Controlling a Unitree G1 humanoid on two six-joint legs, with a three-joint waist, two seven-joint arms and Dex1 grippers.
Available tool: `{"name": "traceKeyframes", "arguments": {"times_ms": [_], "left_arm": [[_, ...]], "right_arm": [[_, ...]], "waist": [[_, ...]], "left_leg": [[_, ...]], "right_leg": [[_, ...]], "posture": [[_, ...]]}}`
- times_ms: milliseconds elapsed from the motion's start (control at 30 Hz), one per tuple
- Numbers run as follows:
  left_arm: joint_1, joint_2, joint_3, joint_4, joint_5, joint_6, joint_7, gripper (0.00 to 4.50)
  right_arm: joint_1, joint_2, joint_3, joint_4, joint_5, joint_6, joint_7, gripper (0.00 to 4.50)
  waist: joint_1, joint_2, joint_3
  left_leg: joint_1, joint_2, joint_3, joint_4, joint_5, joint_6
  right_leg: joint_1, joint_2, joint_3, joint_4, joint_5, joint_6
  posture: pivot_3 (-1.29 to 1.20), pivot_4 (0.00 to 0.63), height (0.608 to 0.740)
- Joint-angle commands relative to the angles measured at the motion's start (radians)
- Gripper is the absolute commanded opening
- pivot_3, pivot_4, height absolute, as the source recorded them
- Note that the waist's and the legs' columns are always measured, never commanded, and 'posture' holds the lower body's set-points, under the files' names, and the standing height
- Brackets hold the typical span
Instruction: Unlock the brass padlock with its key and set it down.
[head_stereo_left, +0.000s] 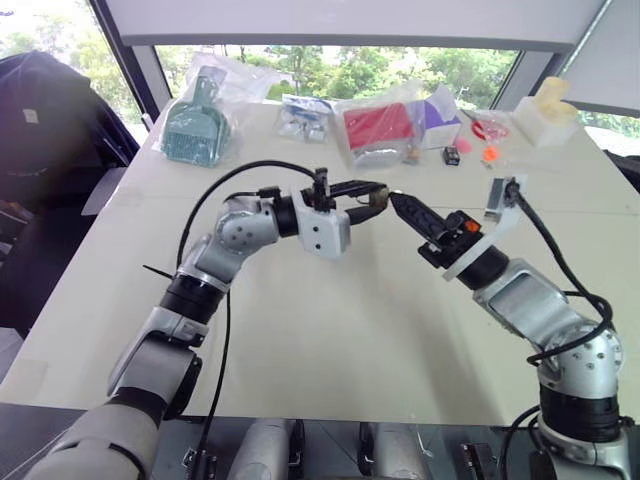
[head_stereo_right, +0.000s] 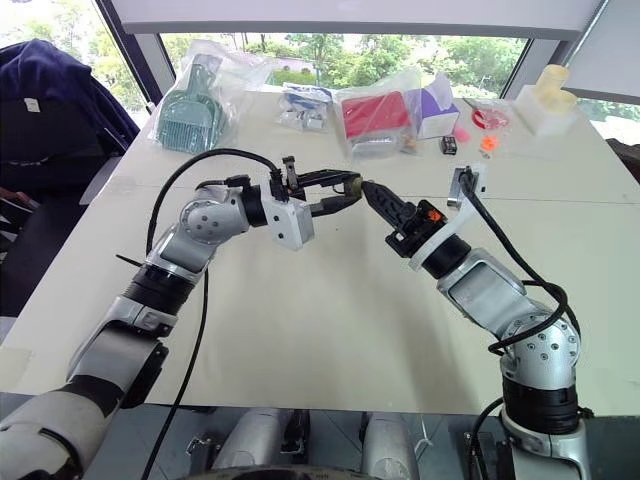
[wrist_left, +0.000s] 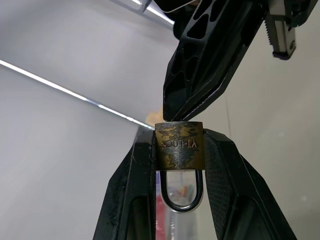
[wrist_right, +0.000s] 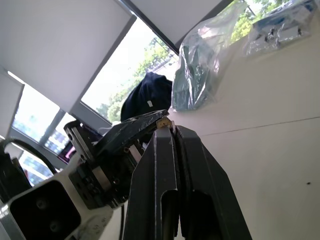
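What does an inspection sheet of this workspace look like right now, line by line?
Surface: pale table, bare in the near half.
Job's things: brass padlock clamped between the left gripper's fingers, shackle closed; key not made out.
Clutter: bagged teal brush, bagged red item, purple box, small parts bag, white block, all along the far edge.
Grippers: left gripper shut on the padlock; right gripper shut, tip at the padlock's body.
Cables: black cable looping over the left arm; another along the right arm.
Surroundings: windows with trees; dark chair at left.
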Motion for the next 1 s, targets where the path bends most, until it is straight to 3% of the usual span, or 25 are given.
{"name": "traceKeyframes", "arguments": {"times_ms": [33,300,367,467,567,733,1000], "left_arm": [[-0.052,0.001,0.025,-0.029,0.055,-0.094,0.095,0.73],[-0.074,0.021,0.016,-0.001,0.171,-0.175,0.224,0.73],[-0.079,0.020,0.008,0.019,0.159,-0.167,0.217,0.73],[-0.084,0.018,-0.018,0.066,0.073,-0.123,0.124,0.73],[-0.102,0.028,-0.039,0.122,0.017,-0.103,0.038,0.73],[-0.128,0.029,-0.043,0.168,-0.024,-0.115,-0.014,0.73],[-0.114,0.014,-0.042,0.126,-0.072,-0.112,-0.059,0.73]], "right_arm": [[0.005,0.029,-0.009,-0.005,0.045,-0.037,-0.072,0.03],[-0.002,0.095,0.011,-0.002,0.094,-0.086,-0.166,0.03],[-0.004,0.096,0.014,-0.003,0.090,-0.090,-0.174,0.03],[-0.008,0.036,0.017,-0.025,-0.041,-0.065,-0.094,0.03],[0.003,-0.052,-0.003,-0.037,-0.126,-0.032,0.036,0.94],[0.000,-0.161,-0.013,-0.037,-0.204,0.012,0.187,3.45],[-0.016,-0.170,0.023,-0.035,-0.271,0.052,0.295,3.45]], "waist": [[0.000,0.000,0.000],[-0.002,0.000,0.000],[-0.001,0.000,0.000],[-0.001,0.000,0.000],[-0.001,0.000,0.000],[-0.002,0.001,0.001],[0.001,0.001,0.001]], "left_leg": [[0.000,0.000,0.000,0.000,0.000,0.000],[0.000,0.000,0.000,-0.001,0.000,0.000],[0.000,0.000,0.000,-0.001,0.000,0.000],[0.000,0.000,0.001,-0.001,0.000,0.000],[0.000,0.000,0.001,-0.001,0.000,0.000],[-0.001,0.000,0.002,-0.001,0.000,0.000],[-0.001,0.000,0.002,-0.001,0.000,0.000]], "right_leg": [[0.000,0.000,0.000,0.000,0.000,0.000],[-0.001,0.000,0.000,0.000,0.001,0.001],[-0.001,0.000,0.000,0.000,0.001,0.002],[-0.001,0.000,0.000,0.000,0.001,0.002],[-0.001,0.000,0.000,0.000,-0.001,-0.001],[-0.002,0.001,-0.001,0.000,0.000,-0.001],[-0.002,0.000,-0.001,0.000,0.000,0.000]], "posture": [[0.00,0.150,0.735],[0.00,0.150,0.735],[0.00,0.150,0.735],[0.00,0.150,0.735],[0.00,0.150,0.735],[0.00,0.150,0.735],[0.00,0.150,0.735]]}}
